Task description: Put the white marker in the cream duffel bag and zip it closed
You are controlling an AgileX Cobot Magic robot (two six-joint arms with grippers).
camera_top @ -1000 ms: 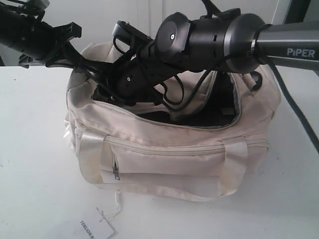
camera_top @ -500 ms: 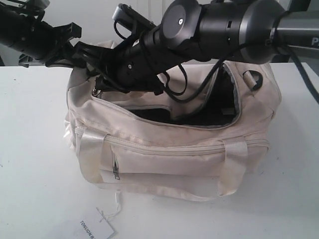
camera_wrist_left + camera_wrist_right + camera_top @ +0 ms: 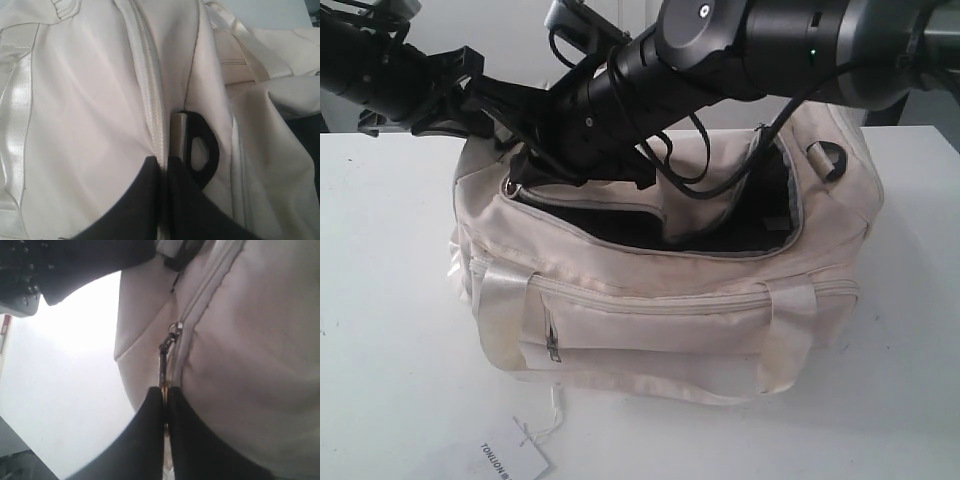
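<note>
The cream duffel bag [image 3: 670, 320] sits on the tabletop [image 3: 380, 300] with its top zipper gaping and black lining showing. The white marker is not visible; probably it lies inside the bag. The right tool [image 3: 164, 395] is clenched on the gold chain pull [image 3: 167, 347] at the bag's end, and the left tool [image 3: 162, 162] pinches the bag's fabric there. Zipping it shut remains.

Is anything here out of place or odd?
Nothing is spilled or damaged. The cream duffel bag gapes open, black lining showing, while the left pincer pinches its seam and the right pincer holds the zipper pull. One stray thing: a paper tag on a string, on the table before the bag.
</note>
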